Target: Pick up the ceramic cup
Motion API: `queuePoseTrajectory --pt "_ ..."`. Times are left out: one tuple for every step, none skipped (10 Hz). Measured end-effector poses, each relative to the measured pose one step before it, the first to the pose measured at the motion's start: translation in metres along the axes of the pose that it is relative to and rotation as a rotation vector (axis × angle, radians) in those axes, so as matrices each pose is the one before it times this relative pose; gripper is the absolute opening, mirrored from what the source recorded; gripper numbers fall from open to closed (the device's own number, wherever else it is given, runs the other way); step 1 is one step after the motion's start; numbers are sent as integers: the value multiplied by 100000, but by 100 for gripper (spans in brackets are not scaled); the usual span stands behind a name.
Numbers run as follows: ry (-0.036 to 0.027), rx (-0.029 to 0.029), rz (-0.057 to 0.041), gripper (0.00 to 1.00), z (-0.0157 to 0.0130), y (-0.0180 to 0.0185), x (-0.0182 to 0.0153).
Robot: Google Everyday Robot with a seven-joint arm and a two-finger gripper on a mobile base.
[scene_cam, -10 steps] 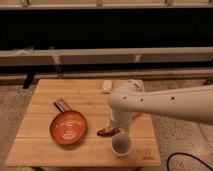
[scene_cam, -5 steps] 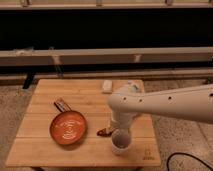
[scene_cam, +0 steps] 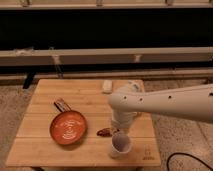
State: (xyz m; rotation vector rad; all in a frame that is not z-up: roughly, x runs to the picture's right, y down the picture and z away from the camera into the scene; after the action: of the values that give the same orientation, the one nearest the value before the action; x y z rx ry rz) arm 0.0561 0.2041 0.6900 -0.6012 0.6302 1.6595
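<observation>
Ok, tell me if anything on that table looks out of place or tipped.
Nothing stands out. The ceramic cup stands upright near the table's front edge, with the hand directly above it. The orange plate lies flat, and nothing looks spilled.

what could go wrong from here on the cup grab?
1. The cup sits near the table's front edge; a nudge from the gripper, right above it, could push it off.
2. The arm hides the fingers, so alignment with the rim is unclear; one may land on the rim.
3. The small reddish-brown item lies beside the cup and could get bumped.
</observation>
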Motion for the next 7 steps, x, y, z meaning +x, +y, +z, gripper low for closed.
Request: queuePoseTrajectory --pt "747 185 -380 20 500 118 121" --pt "-18 -46 -281 11 942 -94 -159" --pt "-25 -248 -244 9 295 -39 -37" --pt "-374 -367 -905 9 -63 -21 -129" --pt "-323 -315 -640 9 -703 25 -24" --pt "-99 -76 -615 9 -1101 14 63" --pt "-231 -109 -381 9 -1152 72 68"
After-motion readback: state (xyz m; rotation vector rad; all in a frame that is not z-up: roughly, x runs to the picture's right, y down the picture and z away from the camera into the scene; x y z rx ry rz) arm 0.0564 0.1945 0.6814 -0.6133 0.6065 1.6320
